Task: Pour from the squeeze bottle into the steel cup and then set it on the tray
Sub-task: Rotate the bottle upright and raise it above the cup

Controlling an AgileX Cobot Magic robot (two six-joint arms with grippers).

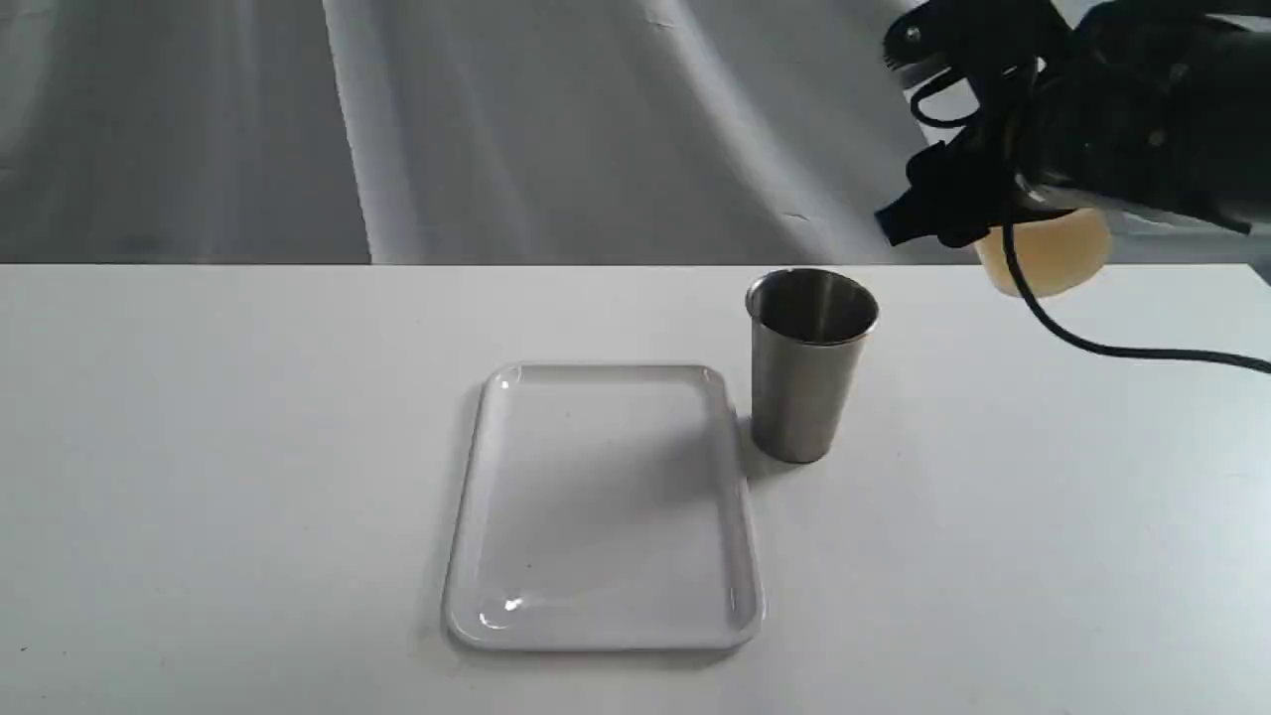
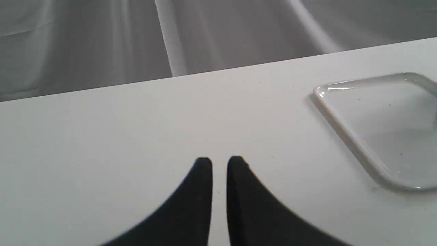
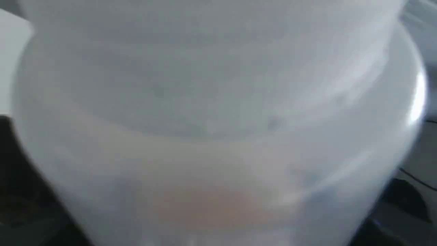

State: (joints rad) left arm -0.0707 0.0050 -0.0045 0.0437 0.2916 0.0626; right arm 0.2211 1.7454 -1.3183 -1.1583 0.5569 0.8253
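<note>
We saw the right gripper (image 1: 978,204) lifted high at the far right of the scene, clamped on the translucent whitish plastic squeeze bottle (image 1: 1045,256), which hung clear of the table. Only the bottle's lower body showed beneath the black arm, with amber liquid inside; its nozzle was hidden from us. In the right wrist view the squeeze bottle (image 3: 218,136) filled almost the whole picture, blurred, with the amber tint pooled in one part of it, and dark finger parts showed only at the edges.

The plain brushed stainless steel cup (image 1: 809,362) stood upright on the flat white table (image 1: 199,447), left of the bottle and lower than it. The cup was just beside the far right corner of the glossy white rectangular plastic tray (image 1: 467,556); we could not tell whether they touched. The tray lay flat in the middle of the table.

A black cable (image 1: 1092,346) trailed from the right arm toward the right edge.

The left gripper (image 2: 220,160) hovered over bare table, its two black fingers nearly together with nothing between them, and a corner of the tray (image 2: 341,130) lay to its right.
</note>
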